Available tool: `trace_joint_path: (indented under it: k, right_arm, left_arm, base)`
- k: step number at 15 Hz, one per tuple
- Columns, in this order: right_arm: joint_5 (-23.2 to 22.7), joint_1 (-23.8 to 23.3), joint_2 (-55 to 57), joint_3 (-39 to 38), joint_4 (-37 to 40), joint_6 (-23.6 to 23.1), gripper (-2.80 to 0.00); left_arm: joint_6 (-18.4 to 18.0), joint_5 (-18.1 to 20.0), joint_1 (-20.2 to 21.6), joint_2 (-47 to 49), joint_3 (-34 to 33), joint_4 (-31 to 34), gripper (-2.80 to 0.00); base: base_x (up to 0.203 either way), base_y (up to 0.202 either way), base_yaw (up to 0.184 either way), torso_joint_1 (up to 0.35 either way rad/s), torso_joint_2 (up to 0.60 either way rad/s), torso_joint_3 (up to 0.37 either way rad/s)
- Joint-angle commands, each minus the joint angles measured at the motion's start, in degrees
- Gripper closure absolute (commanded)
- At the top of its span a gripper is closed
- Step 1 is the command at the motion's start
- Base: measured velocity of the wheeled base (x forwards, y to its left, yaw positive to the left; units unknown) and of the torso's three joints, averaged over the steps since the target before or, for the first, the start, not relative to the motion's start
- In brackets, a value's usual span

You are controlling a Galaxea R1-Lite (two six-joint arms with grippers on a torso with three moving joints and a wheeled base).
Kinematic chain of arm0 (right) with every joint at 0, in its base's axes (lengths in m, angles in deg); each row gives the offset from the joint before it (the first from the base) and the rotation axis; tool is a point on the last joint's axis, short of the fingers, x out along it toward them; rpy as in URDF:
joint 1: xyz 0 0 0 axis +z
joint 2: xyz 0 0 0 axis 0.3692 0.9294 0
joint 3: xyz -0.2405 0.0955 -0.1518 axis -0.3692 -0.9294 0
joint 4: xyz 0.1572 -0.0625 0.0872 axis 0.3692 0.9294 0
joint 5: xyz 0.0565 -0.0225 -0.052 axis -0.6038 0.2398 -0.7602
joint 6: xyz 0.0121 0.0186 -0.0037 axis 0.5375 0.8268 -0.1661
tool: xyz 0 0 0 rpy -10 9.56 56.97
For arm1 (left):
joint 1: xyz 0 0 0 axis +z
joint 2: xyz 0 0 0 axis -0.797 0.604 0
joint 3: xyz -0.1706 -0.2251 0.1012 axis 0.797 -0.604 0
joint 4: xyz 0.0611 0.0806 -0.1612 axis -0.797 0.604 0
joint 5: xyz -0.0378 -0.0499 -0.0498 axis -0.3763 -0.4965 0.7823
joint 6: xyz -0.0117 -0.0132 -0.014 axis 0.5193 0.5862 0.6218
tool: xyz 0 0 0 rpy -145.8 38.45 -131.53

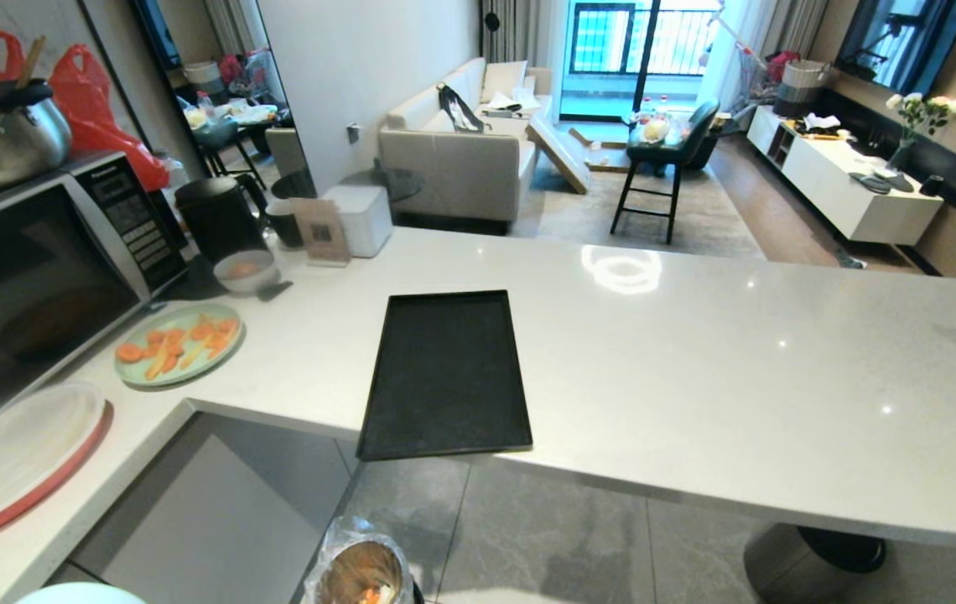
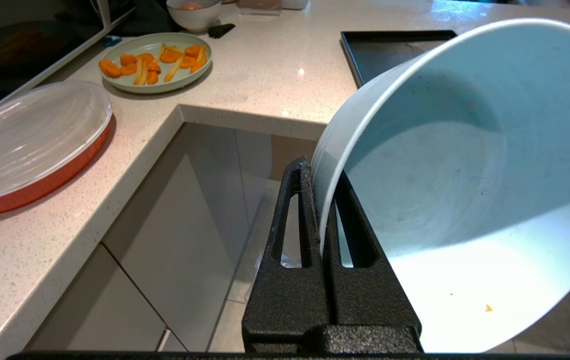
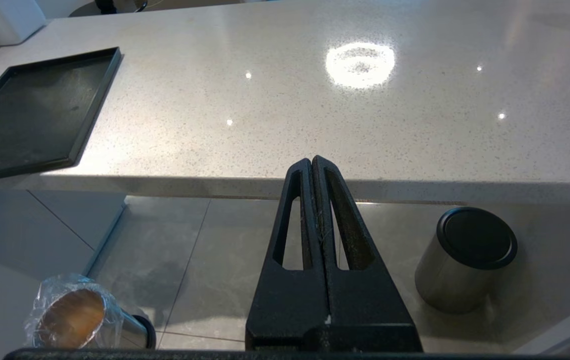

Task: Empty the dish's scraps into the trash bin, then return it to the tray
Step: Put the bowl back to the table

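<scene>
Scraps [image 1: 371,594] inside trash bin [image 1: 335,545]; dish [image 2: 465,200] nearly bare, tray [image 1: 444,373] bare.

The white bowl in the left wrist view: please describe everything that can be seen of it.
The dish is a round white bowl with a pale bluish-white inside, smooth and glossy like ceramic or melamine. It is tilted steeply, its opening turned toward the camera. It is nearly empty: only a tiny orange crumb and a few specks cling inside. The left end effector is shut on its rim, one finger outside the wall and one inside. It hangs off the counter's edge over the floor, with the black tray behind it.
</scene>
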Motion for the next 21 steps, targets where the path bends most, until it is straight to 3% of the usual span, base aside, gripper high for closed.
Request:
trace_joint_path:
  k: [1, 5, 19, 21]
  right_arm:
    - [0.0, 0.01, -0.02, 0.0, -0.02, 0.04, 0.0]
    - [0.0, 0.01, -0.02, 0.0, -0.02, 0.04, 0.0]
    - [0.0, 0.01, -0.02, 0.0, -0.02, 0.13, 0.0]
    - [0.0, 0.01, -0.02, 0.0, -0.02, 0.04, 0.0]
  left_arm:
    - [0.05, -0.02, 0.0, 0.0, 0.0, -0.02, 0.0]
    - [0.05, -0.02, 0.0, 0.0, 0.0, -0.02, 0.0]
    - [0.05, 0.07, 0.0, 0.0, 0.0, -0.02, 0.0]
    - [0.05, 0.16, 0.0, 0.0, 0.0, -0.02, 0.0]
  base:
    - [0.0, 0.0, 0.0, 0.139, -0.34, -0.193]
    - [0.0, 0.0, 0.0, 0.142, -0.32, -0.176]
    - [0.0, 0.0, 0.0, 0.0, 0.0, 0.001]
    - [0.153, 0.0, 0.001, -0.014, 0.0, 0.004]
